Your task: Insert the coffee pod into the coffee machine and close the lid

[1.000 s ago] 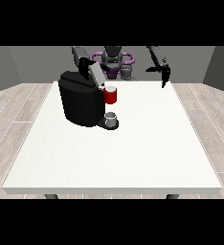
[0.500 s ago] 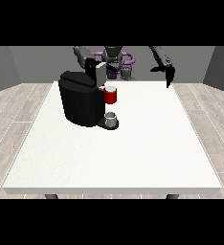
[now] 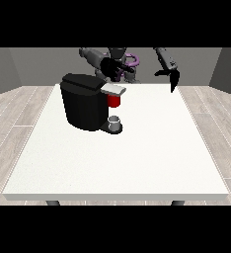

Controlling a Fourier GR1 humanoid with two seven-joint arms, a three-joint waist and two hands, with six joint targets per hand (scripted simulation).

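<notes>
A large white rectangular table point(image 3: 137, 158) fills most of the front view, with the robot small behind its far edge. On the table's far left part stands a black, boxy coffee machine point(image 3: 83, 106), its pale grey lid point(image 3: 112, 89) jutting out to the view's right at the top. Just under that lid is a red thing at the machine point(image 3: 114, 101), and below it, on the machine's low black base, sits a small grey cylindrical thing point(image 3: 115, 120) that I cannot tell for the pod; it lies under the lid and the red thing, touching the base. The hand at the view's left point(image 3: 115, 67) hangs above and just behind the machine's top, near the lid's far end, well above the grey thing and apart from it; it is a dark shape against the robot's body, and whether its fingers are straight or curled cannot be told. The hand at the view's right point(image 3: 173, 79) is raised over the table's far right edge, well apart from the machine, the lid and the grey thing, its black fingers point(image 3: 173, 85) hanging straight downward and holding nothing.
</notes>
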